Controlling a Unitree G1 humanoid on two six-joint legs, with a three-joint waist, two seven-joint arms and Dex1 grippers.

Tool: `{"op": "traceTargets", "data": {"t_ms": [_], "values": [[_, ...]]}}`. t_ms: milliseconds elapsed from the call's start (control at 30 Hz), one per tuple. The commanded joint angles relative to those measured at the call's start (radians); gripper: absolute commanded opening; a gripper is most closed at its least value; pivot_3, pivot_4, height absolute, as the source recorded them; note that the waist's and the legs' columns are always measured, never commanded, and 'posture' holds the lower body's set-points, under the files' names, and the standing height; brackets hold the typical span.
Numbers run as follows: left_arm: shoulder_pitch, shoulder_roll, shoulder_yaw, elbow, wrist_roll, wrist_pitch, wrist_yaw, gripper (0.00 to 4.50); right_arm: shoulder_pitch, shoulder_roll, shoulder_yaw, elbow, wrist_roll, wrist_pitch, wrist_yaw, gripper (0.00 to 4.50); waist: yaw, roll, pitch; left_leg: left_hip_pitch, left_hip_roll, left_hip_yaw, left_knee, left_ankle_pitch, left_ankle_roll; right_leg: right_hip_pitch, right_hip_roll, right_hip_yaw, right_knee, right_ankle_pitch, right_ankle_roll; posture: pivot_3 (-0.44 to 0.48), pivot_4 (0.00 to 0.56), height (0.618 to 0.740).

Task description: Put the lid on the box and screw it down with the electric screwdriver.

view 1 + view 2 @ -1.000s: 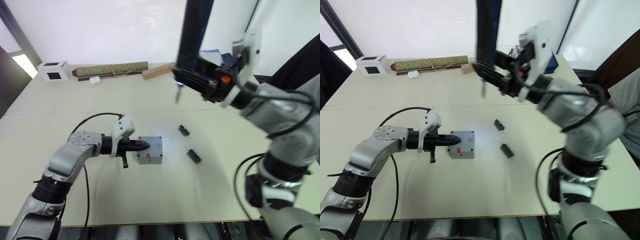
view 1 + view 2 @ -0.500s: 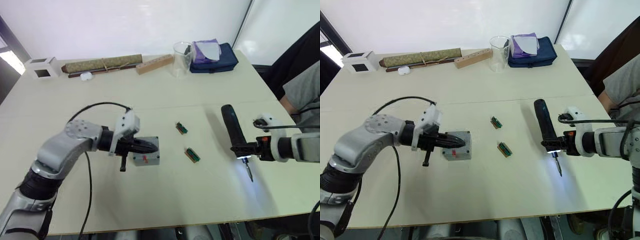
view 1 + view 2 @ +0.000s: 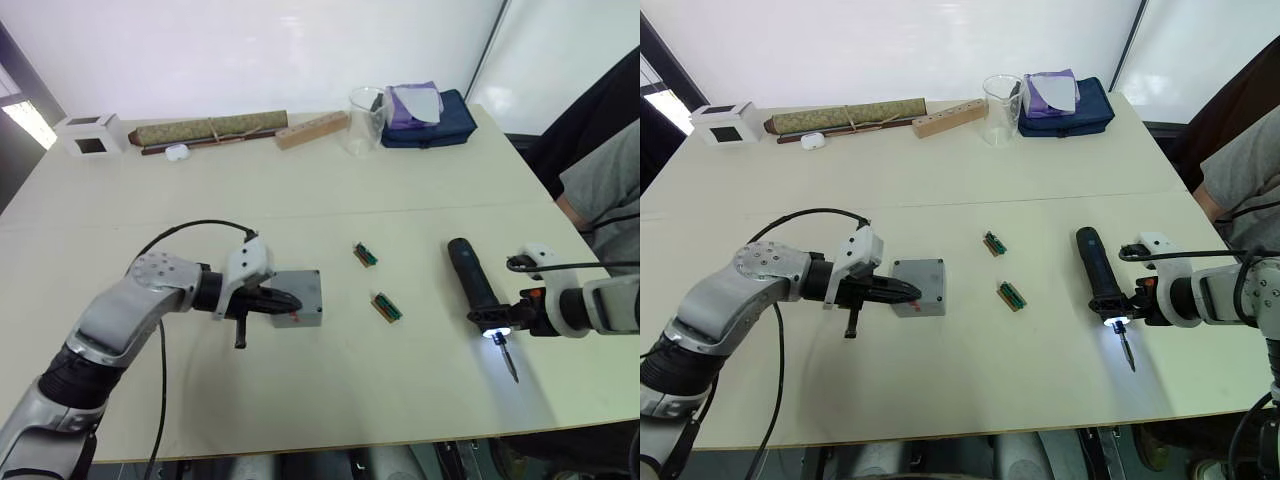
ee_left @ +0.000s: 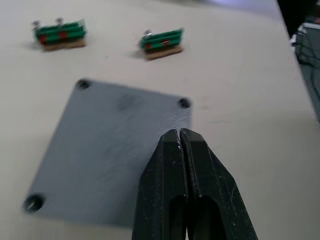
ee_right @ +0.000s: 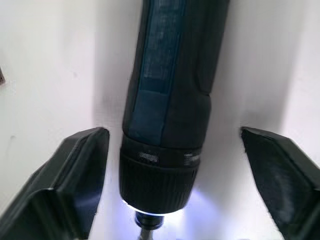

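While the screwdriver (image 5: 170,95) lies on the table between your right gripper's (image 3: 1137,305) spread fingers, light on | left gripper (image 4: 181,137) pinched together, tips resting on the lid (image 4: 110,150), which sits on the box (image 3: 300,298) | open clear of the barrel before moving away without it; take the left gripper off the lid.

box (image 3: 919,288) centre-left of frame on table (image 3: 940,190), lid (image 4: 112,150) on it | two terminal blocks (image 3: 1012,295) just right of box | electric screwdriver (image 3: 1097,286) lower right, lying flat | beaker (image 3: 1001,96), pouch (image 3: 1065,105) top centre-right | rolled mat (image 3: 845,117), cube (image 3: 724,122) top left
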Motion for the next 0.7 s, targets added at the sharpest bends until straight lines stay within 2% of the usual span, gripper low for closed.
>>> {"op": "traceTargets", "data": {"t_ms": [33, 100, 167, 233, 367, 500, 700], "values": [[-0.059, 0.021, 0.089, 0.089, 0.004, -0.034, -0.002, 0.0, -0.041, -0.078, 0.011, -0.074, -0.055, -0.095, 0.064, 4.45, 0.0, 0.0, 0.0, 0.0, 0.0, 0.0, 0.0, 0.0, 0.0, 0.0, 0.0, 0.0, 0.0, 0.0, 0.0, 0.0, 0.15, 0.74], [-0.086, 0.027, 0.125, 0.148, -0.001, -0.033, 0.002, 0.0, -0.102, -0.114, 0.031, -0.086, -0.082, -0.165, 0.115, 4.45, -0.001, 0.0, 0.0, 0.0, 0.0, 0.0, 0.0, 0.0, 0.0, 0.0, 0.0, 0.0, 0.0, 0.0, 0.0, 0.0, 0.15, 0.74], [-0.098, 0.063, 0.12, 0.219, 0.056, -0.085, -0.008, 0.0, -0.183, -0.141, 0.052, -0.112, -0.088, -0.238, 0.199, 4.45, -0.009, 0.001, 0.001, 0.0, 0.0, 0.0, 0.0, 0.0, 0.0, 0.0, 0.0, 0.0, 0.0, 0.0, 0.001, 0.0, 0.15, 0.74], [-0.099, 0.086, 0.101, 0.266, 0.102, -0.137, -0.021, 0.0, -0.201, -0.185, 0.107, -0.15, -0.144, -0.341, 0.275, 4.45, -0.009, 0.001, 0.0, 0.001, 0.0, 0.0, -0.001, 0.0, 0.0, -0.001, 0.001, 0.0, 0.0, 0.0, 0.001, 0.0, 0.15, 0.74], [-0.106, 0.079, 0.102, 0.316, 0.112, -0.16, -0.037, 0.0, -0.186, -0.212, 0.178, -0.2, -0.258, -0.521, 0.362, 4.45, -0.002, 0.0, 0.0, 0.0, 0.002, -0.001, -0.002, 0.0, 0.0, -0.001, 0.001, -0.002, 0.0, 0.0, 0.0, 0.0, 0.15, 0.74], [-0.018, 0.012, 0.058, 0.309, 0.154, -0.16, 0.029, 0.0, -0.097, 0.035, 0.32, -0.512, -0.168, -0.646, 0.422, 4.45, -0.003, -0.001, -0.001, 0.0, 0.001, 0.0, 0.0, 0.0, 0.0, 0.001, -0.001, -0.002, 0.0, 0.0, 0.001, 0.0, 0.15, 0.74], [0.056, -0.052, 0.065, 0.176, 0.115, -0.073, 0.074, 0.0, -0.02, 0.257, 0.48, -0.487, -0.275, -0.683, 0.327, 4.45, 0.008, -0.006, 0.001, -0.002, 0.001, -0.003, 0.005, 0.0, 0.0, 0.0, -0.001, -0.003, 0.004, 0.001, 0.001, 0.0, 0.15, 0.74]]}}
